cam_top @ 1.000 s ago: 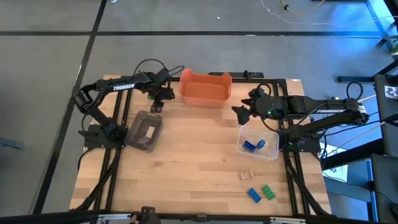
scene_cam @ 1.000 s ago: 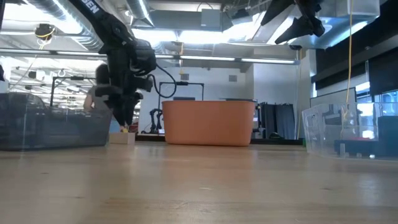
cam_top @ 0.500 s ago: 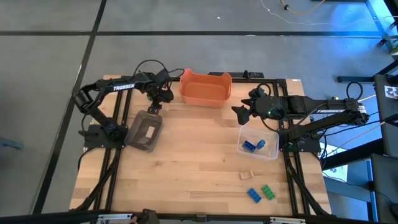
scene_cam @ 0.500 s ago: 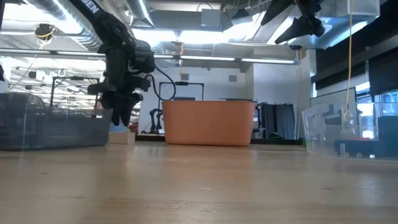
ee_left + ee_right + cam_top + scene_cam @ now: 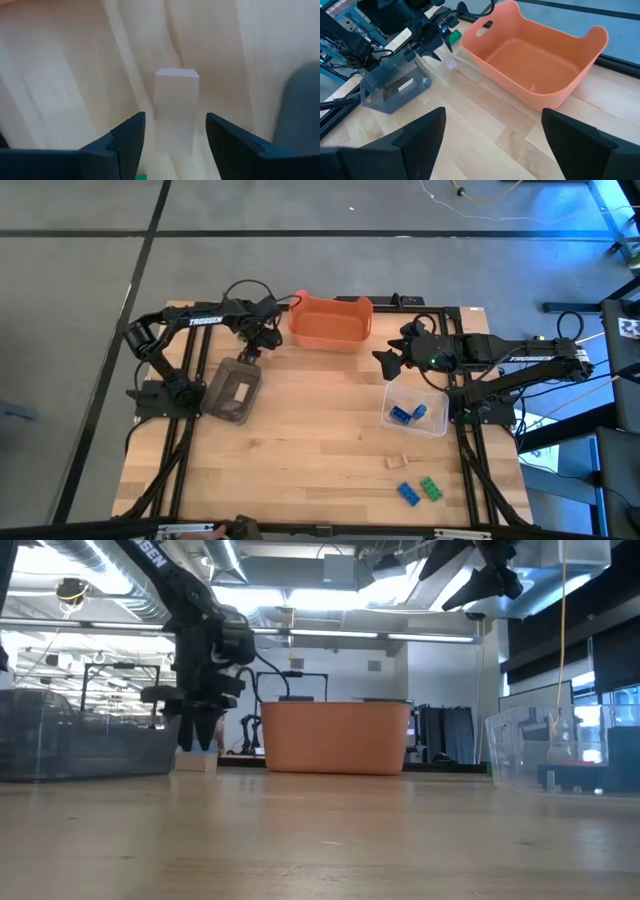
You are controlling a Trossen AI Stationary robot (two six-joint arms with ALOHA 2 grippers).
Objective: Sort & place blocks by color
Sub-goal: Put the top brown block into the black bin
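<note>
Left tool [image 5: 175, 145], fingers half open, hangs above a pale rectangular wooden block [image 5: 176, 107] on grained tabletop.

Left gripper [image 5: 198, 740]: I see it lowered toward the tan block [image 5: 196, 762], now open above it.
Left arm: shifted slightly toward the orange tub [image 5: 331, 322].

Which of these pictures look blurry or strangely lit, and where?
Left wrist view: the pale tan block on the table is soft and washed out, while the dark fingers look sharper. Low view: ceiling lights glare, leaving the left gripper a silhouette. High view: a blue glow at the upper right corner.
</note>
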